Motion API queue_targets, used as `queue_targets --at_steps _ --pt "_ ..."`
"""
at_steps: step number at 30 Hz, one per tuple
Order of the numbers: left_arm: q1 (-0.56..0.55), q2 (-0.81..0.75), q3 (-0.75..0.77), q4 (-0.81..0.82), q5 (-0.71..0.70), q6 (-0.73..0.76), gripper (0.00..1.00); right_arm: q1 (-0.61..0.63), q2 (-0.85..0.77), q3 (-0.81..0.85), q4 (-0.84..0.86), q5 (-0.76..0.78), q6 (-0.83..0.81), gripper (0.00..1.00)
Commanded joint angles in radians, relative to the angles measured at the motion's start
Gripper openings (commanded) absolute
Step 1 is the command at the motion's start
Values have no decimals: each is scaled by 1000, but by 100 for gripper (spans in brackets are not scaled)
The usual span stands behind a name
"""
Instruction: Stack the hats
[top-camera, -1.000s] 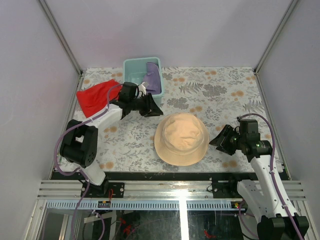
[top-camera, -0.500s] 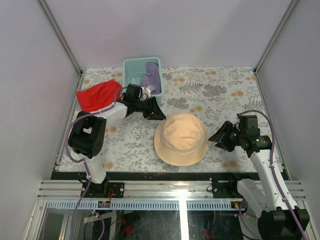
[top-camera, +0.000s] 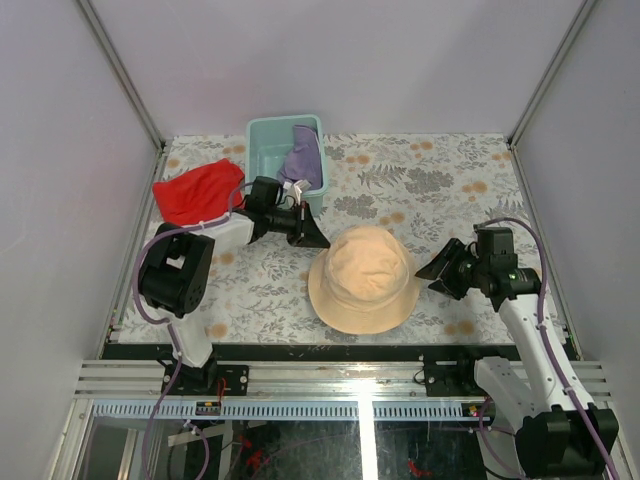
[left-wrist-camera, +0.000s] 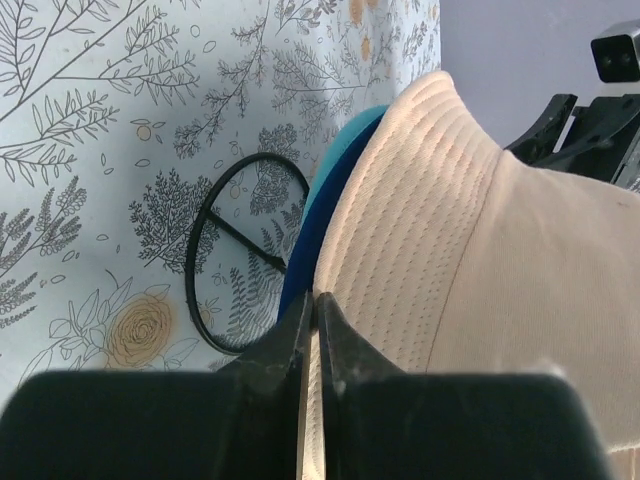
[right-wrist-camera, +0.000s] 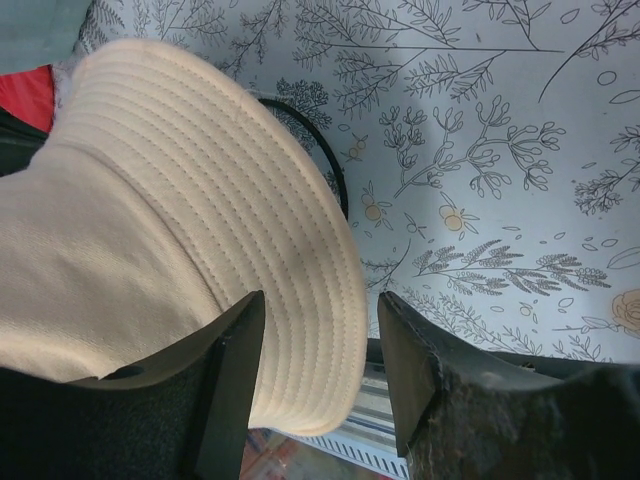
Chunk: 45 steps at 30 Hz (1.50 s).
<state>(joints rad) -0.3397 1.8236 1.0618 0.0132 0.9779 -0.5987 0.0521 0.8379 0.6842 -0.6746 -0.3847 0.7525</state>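
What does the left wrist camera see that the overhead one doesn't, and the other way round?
Only the left wrist view: the brims of the teal hat and dark blue hat beneath the tan hat, and a black ring on the table. Only the overhead view: the bin holding the lavender hat, and the red cloth. Both: the tan hat and the floral table.

The floral-print table (top-camera: 440, 180) carries a red cloth (top-camera: 195, 190) at upper left, a pale-teal bin (top-camera: 262, 140) at top centre and a tan hat (top-camera: 363, 275) at lower centre. In the left wrist view, a teal edge (left-wrist-camera: 345, 150) and a dark blue edge (left-wrist-camera: 303, 250), probably other hats, show under the tan brim, overlapping a black ring (left-wrist-camera: 215, 240) resting on the tabletop.
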Motion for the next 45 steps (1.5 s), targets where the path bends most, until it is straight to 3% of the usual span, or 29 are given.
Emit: queue_targets --at_steps 1,7,10,13,21,24,28,30,34,39,45 --pt "-2 -31 -66 43 7 5 0 -3 28 10 47 -22 6 56" --pt "2 -50 -78 45 -15 -1 0 -2 52 31 56 -19 -8 56" --pt "14 -75 -50 16 -41 -2 16 -2 52 26 56 -19 -11 56" --pt "24 -116 -19 -9 -69 1 26 -2 43 23 55 -16 -15 56" --pt "25 -206 152 -158 -153 65 32 -2 35 10 64 -18 -24 57" --pt "26 -240 244 -244 -271 113 35 -3 31 8 69 -20 -24 57" --pt "42 -229 405 -410 -604 137 52 -3 21 16 75 -23 -26 58" --pt "73 -187 464 -436 -692 106 54 -3 13 28 74 -20 -30 60" --pt "130 -14 637 -532 -731 83 53 -3 1 65 57 1 -50 65" --pt "136 230 883 -661 -836 114 53 -3 -7 117 24 39 -74 71" --pt "138 436 1082 -690 -901 98 53 -3 -25 144 2 77 -78 73"
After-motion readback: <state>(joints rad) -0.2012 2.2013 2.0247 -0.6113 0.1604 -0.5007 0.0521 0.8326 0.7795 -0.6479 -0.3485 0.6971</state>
